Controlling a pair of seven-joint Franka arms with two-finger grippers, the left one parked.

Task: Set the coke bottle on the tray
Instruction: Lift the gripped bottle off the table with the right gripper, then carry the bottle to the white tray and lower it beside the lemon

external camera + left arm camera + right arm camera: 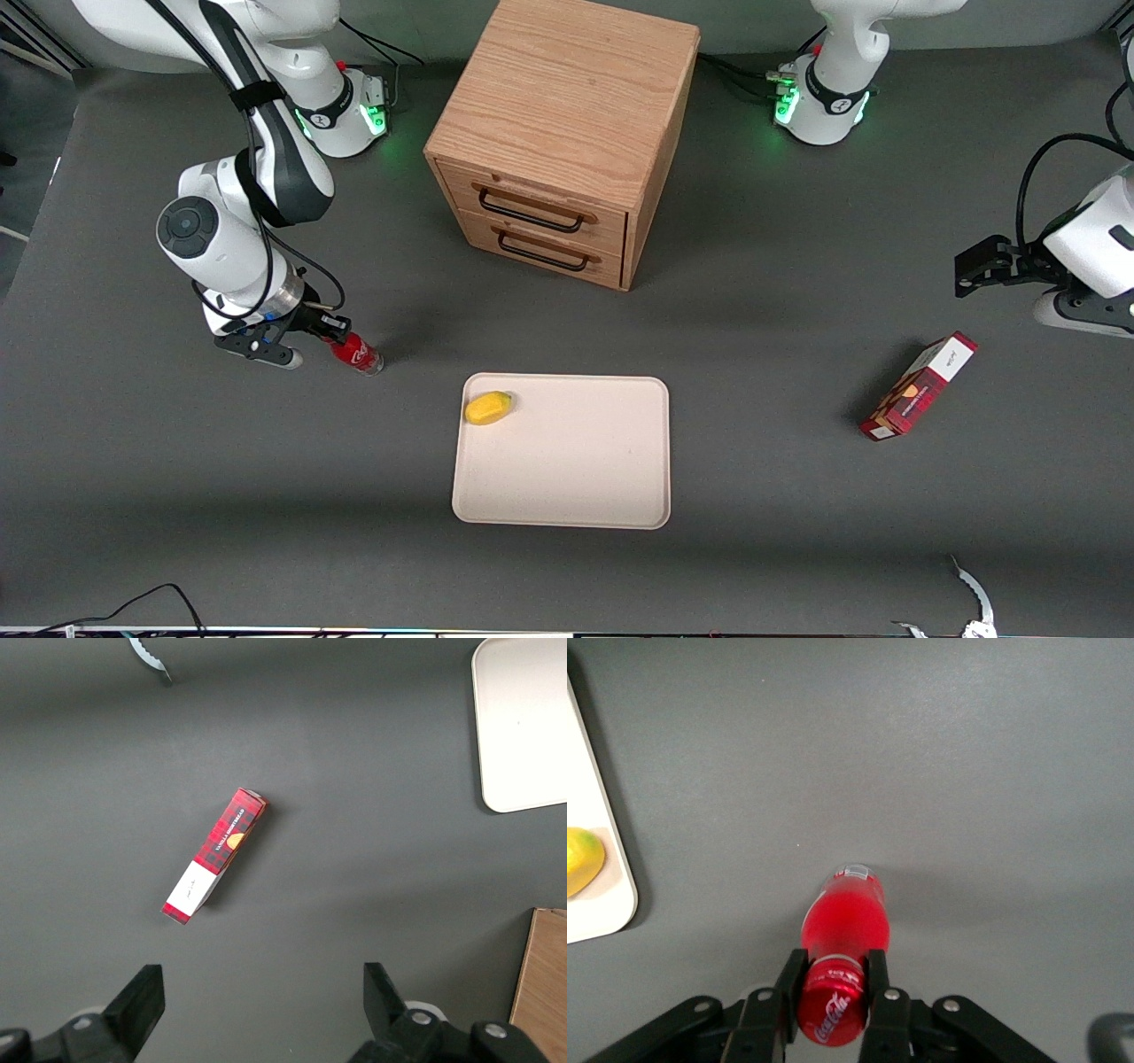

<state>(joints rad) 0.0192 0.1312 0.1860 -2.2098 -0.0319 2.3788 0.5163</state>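
Note:
The coke bottle (357, 354) is small and red with a red cap, tilted, at the working arm's end of the table. My right gripper (330, 332) is shut on its cap end, the fingers (788, 985) pressing both sides of the cap (833, 1008). The bottle's body (846, 912) points away from the gripper over the grey table. The cream-white tray (567, 470) lies flat near the table's middle, nearer the front camera than the bottle; its corner (602, 904) shows in the right wrist view.
A yellow fruit (488, 408) lies in the tray's corner nearest the bottle, also in the wrist view (580, 859). A wooden two-drawer cabinet (567, 133) stands farther from the camera than the tray. A red carton (919, 386) lies toward the parked arm's end.

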